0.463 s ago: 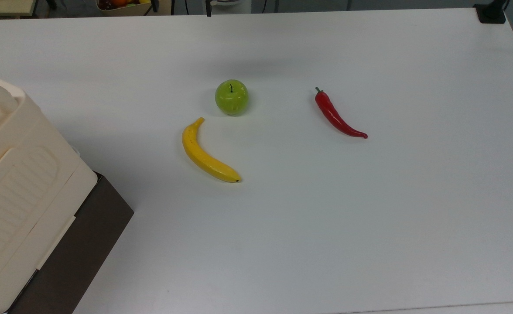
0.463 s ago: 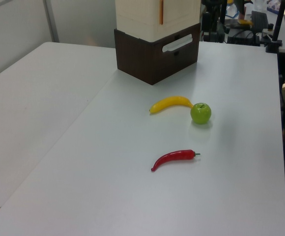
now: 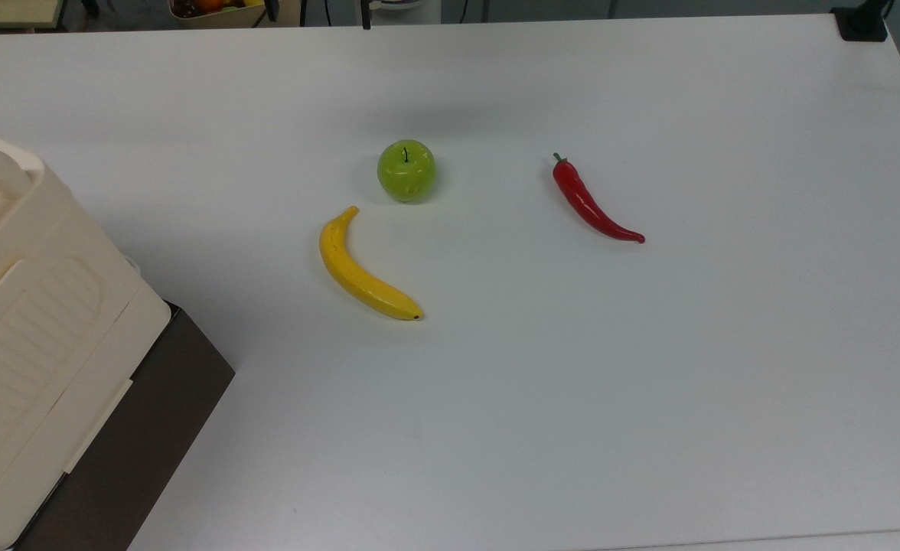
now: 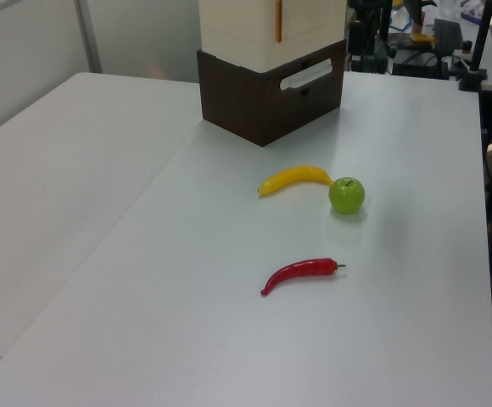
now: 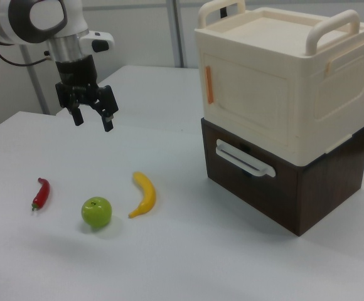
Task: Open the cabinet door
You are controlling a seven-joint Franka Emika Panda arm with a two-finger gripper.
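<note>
While the tool (image 5: 94, 118) hangs in the air with its two fingers spread apart and nothing between them, the cabinet (image 5: 282, 81) sits closed atop a dark brown drawer unit (image 5: 276, 188) at about 3 o'clock in the right view. Its cabinet door (image 5: 248, 100) lies flush in the front face, with an orange tab (image 5: 209, 83) at the door's 9 o'clock edge, and two moulded handles rise from the top. In the right view the tool is at roughly 10 o'clock, well apart from the cabinet and above the white counter (image 5: 188, 263). Below it lie three pieces of fruit and vegetable: a red chilli (image 5: 40, 193) at 8 o'clock, a green apple (image 5: 96, 212) just beside it toward 7 o'clock, and a yellow banana (image 5: 144, 194) near the apple on the cabinet's side. In the top view the cabinet (image 3: 29, 321) fills the 8 o'clock corner, its ribbed panel facing sideways, with the drawer unit (image 3: 136, 444) beneath; the banana (image 3: 358, 268) lies near centre, the apple (image 3: 406, 170) at its 1 o'clock, the chilli (image 3: 591, 203) farther toward 2 o'clock. In the left view the cabinet (image 4: 271, 30) stands at 12 o'clock, the banana (image 4: 295, 178) touching or nearly touching the apple (image 4: 347, 195).
</note>
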